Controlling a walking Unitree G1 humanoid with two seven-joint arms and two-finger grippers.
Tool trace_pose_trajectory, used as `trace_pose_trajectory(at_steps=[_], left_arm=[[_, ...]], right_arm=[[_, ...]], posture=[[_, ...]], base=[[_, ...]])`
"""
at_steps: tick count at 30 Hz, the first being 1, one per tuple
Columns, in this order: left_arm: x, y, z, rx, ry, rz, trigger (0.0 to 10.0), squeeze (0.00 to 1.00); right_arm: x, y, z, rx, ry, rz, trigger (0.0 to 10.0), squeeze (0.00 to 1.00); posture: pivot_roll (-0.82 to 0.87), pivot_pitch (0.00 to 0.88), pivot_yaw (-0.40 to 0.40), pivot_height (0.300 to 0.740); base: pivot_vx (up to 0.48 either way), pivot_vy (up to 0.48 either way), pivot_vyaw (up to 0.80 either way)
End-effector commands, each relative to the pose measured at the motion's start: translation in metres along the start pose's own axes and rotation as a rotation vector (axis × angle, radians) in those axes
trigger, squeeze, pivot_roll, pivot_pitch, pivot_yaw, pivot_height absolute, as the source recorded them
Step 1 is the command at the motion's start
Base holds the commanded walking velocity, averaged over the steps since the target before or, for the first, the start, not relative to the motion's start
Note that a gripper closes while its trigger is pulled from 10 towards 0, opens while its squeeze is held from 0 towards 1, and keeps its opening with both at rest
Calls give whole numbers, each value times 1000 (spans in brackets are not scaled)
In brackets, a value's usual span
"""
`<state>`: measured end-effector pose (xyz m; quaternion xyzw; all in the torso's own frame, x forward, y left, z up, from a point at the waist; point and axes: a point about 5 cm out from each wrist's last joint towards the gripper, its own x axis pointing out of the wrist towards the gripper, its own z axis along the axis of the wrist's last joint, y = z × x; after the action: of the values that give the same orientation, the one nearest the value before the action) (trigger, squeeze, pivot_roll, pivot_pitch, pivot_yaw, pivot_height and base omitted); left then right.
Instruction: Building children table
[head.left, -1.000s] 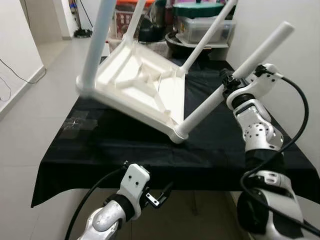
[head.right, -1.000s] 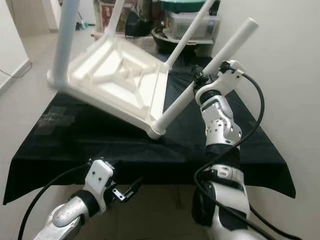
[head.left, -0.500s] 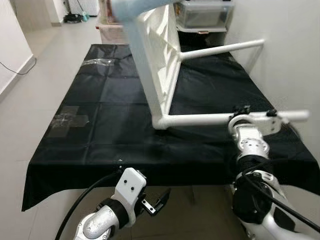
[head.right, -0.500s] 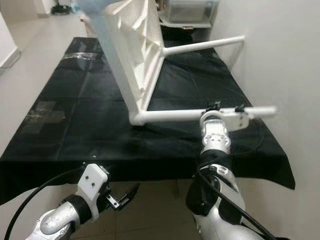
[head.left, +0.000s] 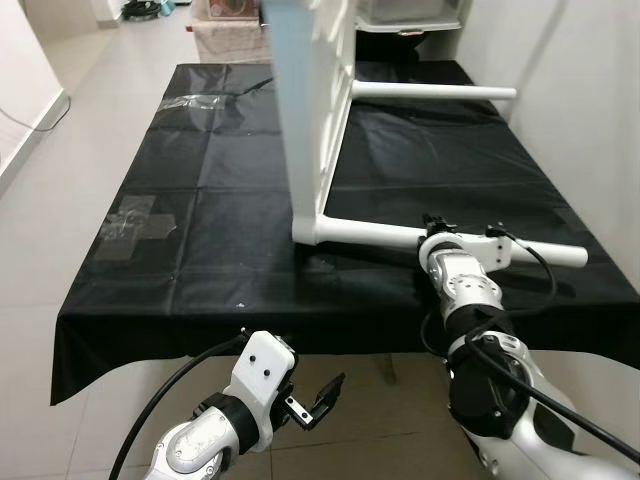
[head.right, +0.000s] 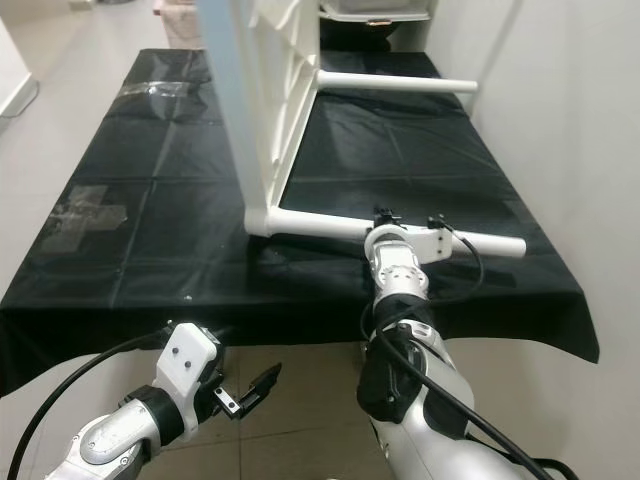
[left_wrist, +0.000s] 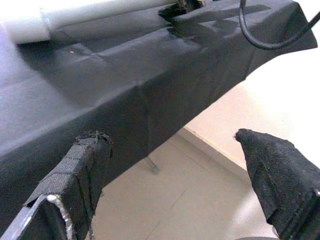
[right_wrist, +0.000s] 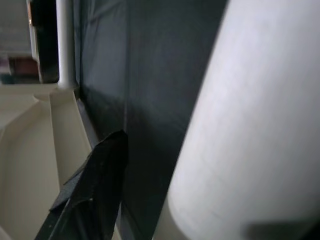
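White table (head.left: 318, 110) now tipped on edge, right end effector (head.left: 432, 226) clamping lowered leg (head.left: 440, 241)

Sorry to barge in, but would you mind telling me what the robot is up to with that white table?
The robot is assembling a white children's table, which now stands on its side on the black-covered table, legs pointing toward the wall. The right gripper is clamped on the nearer lower leg, which lies along the black cloth. The left gripper hangs open and idle below the table's front edge.
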<state>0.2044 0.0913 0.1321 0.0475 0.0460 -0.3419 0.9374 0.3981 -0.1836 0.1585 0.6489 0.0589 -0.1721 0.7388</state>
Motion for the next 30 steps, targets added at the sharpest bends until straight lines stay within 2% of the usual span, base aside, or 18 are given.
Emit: trace_pose_trajectory(at_steps=[1, 6, 7, 9, 12, 16, 18, 20, 23, 24, 25, 26, 28, 29, 30], left_arm=[[1, -2, -3, -1, 17, -8, 10000, 0], [5, 0, -4, -1, 18, -8, 10000, 0], [7, 1, -4, 2, 16, -8, 10000, 0], [8, 1, -4, 2, 16, -7, 10000, 0], [10, 3, -4, 5, 14, -6, 10000, 0], [17, 6, -7, 12, 12, -5, 10000, 0], [19, 6, -7, 15, 10, -4, 10000, 0], [21, 7, -8, 15, 11, -3, 10000, 0], [24, 7, -8, 22, 4, -2, 10000, 0], [25, 8, -8, 23, 0, 1, 10000, 0], [25, 8, -8, 23, -2, 3, 10000, 0], [25, 8, -8, 23, -2, 3, 10000, 0], [29, 10, -8, 25, -13, 12, 10000, 0], [29, 10, -8, 25, -13, 12, 10000, 0], [30, 10, -8, 26, -16, 14, 10000, 0]], right_arm=[[-2, -5, 0, -1, 10, -20, 10000, 0], [-8, -8, 9, 23, -21, -30, 10000, 0], [-16, -8, 16, 33, -50, -38, 10000, 0], [-18, -8, 18, 38, -57, -41, 10000, 0], [-31, -11, 27, 51, -106, -49, 10000, 0], [-70, -26, 37, 71, -215, -84, 10000, 0], [-82, -26, 33, 64, -214, -77, 10000, 0], [-85, -26, 31, 62, -210, -73, 10000, 0], [-94, -18, 25, -141, -182, 27, 10000, 0], [-97, -16, 21, -281, -179, 76, 10000, 0], [-101, -16, 18, -369, -173, 102, 10000, 0], [-101, -16, 18, -369, -173, 102, 10000, 0], [-109, -20, 9, -574, -145, 159, 10000, 0], [-109, -20, 9, -574, -145, 159, 10000, 0], [-111, -21, 8, -626, -143, 167, 10000, 0]], posture=[[172, 141, -62, 740], [162, 130, -55, 740], [159, 124, -54, 740], [156, 120, -52, 740], [153, 116, -52, 740], [131, 87, -43, 740], [128, 80, -40, 740], [127, 78, -40, 740], [121, 67, -39, 740], [117, 58, -40, 740], [117, 58, -40, 740], [117, 58, -40, 740], [114, 45, -43, 740], [114, 45, -43, 740], [114, 42, -42, 740]], base=[[0, 0, 0], [0, 0, 0], [0, 0, 0], [0, 0, 0], [0, 0, 0], [0, 0, 0], [0, 0, 0], [0, 0, 0], [0, 0, 0], [0, 0, 0], [0, 0, 0], [0, 0, 0], [0, 0, 0], [0, 0, 0], [0, 0, 0]])
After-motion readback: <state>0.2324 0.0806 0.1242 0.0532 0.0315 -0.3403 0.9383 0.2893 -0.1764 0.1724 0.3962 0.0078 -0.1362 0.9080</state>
